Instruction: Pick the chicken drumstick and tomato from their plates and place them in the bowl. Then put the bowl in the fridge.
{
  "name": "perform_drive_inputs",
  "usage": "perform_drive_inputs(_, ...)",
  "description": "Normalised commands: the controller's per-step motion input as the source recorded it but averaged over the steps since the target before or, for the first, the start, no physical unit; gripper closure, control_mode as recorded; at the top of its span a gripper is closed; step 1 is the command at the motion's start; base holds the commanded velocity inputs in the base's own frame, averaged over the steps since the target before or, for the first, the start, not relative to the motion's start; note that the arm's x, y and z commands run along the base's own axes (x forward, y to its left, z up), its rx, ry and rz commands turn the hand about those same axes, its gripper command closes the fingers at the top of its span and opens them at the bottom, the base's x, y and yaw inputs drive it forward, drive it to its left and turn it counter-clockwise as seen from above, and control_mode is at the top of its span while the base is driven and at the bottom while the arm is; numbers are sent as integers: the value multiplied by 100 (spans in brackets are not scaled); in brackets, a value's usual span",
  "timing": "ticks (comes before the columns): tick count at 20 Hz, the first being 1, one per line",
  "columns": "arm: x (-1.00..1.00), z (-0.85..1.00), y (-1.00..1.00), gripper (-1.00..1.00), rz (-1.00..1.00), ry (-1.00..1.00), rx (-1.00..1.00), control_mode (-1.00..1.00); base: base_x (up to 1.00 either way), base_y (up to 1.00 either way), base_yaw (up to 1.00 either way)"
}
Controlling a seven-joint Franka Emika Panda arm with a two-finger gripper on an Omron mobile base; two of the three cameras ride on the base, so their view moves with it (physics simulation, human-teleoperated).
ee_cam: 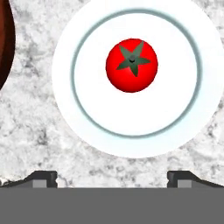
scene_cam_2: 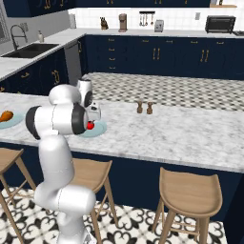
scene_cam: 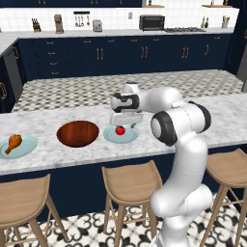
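Wooden bar stools, nearest, stand along the front of the marble island counter. Gripper, on the white arm, hangs above the counter with its jaws spread wide apart and nothing between them; in the hand view the two finger tips sit far apart at 6 o'clock. Tomato, red with a green stem, lies near the middle of its pale blue plate, toward 12 o'clock in the hand view, not yet under the gripper. Bowl, dark wooden, stands just beside that plate at its 9 o'clock in the left base view, empty. Chicken drumstick rests on a second blue plate further toward 9 o'clock. Salt and pepper shakers stand further along the counter. Navy cabinets line the far wall.
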Motion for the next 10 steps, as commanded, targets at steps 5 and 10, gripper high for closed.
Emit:
perform_drive_inputs(5,43,-28,0,-100,-1,1,0,-100,0,0,0)
perform_drive_inputs(10,35,-30,0,-100,-2,0,0,-100,0,0,0)
